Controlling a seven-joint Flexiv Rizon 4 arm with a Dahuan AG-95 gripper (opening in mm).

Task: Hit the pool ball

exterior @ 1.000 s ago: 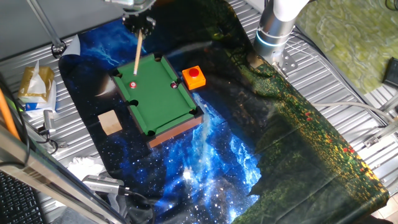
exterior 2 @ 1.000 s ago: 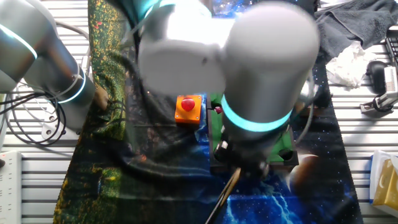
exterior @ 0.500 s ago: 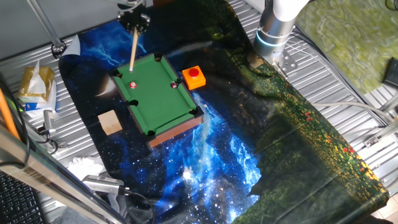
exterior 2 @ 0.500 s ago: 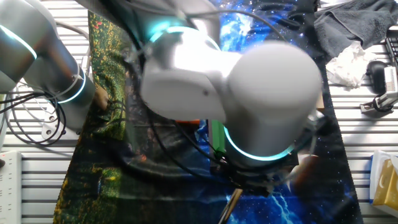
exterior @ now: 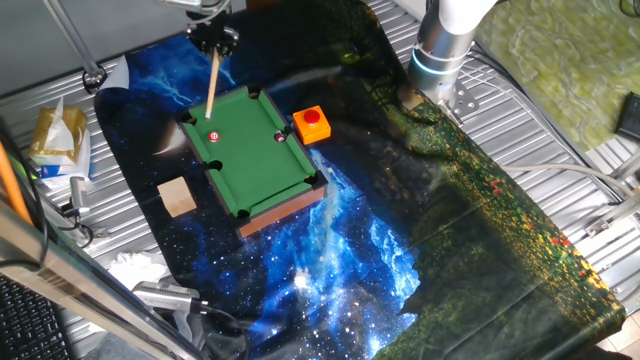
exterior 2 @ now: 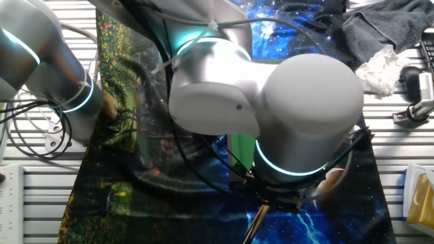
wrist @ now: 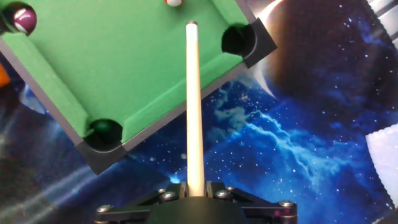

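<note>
From one fixed view, my gripper [exterior: 213, 38] is clamped on one cue stick [exterior: 211, 85], whose tip hangs just short of the pool ball [exterior: 214, 135] lying near the far end of the one green pool table [exterior: 258, 150]; one maroon ball [exterior: 279, 137], one red button [exterior: 312, 122] and one wooden block [exterior: 177, 196] also show. From the other fixed view, my arm [exterior 2: 271, 108] hides most of the table. In the hand view, the cue tip [wrist: 191, 25] sits just below the pool ball at the top edge, the maroon ball beside a side pocket.

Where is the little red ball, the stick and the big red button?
pool ball [exterior: 213, 136], one fixed view, its middle.
stick [wrist: 194, 106], hand view, mid-shaft.
red button [exterior: 312, 117], one fixed view, its red cap.
</note>
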